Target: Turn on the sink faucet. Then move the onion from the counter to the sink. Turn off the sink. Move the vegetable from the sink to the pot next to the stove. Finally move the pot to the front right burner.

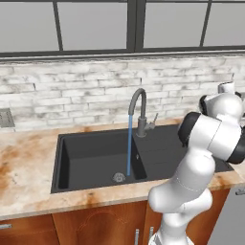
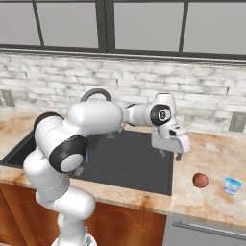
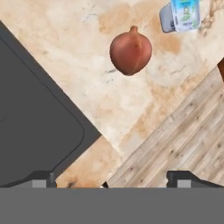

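already the faucet [image 1: 139,111] runs into the sink [image 1: 95,158] in the left base view, so step one looks done.

in the right base view the gripper [image 2: 178,154] hangs spread wide and empty over the sink's right rim; the onion [image 2: 200,180] sits near the counter [image 2: 211,202] front edge, a small carton [image 2: 232,184] just beside it.

the hand view shows floor close past the onion: a skewed pinch could roll it off or knock the carton.
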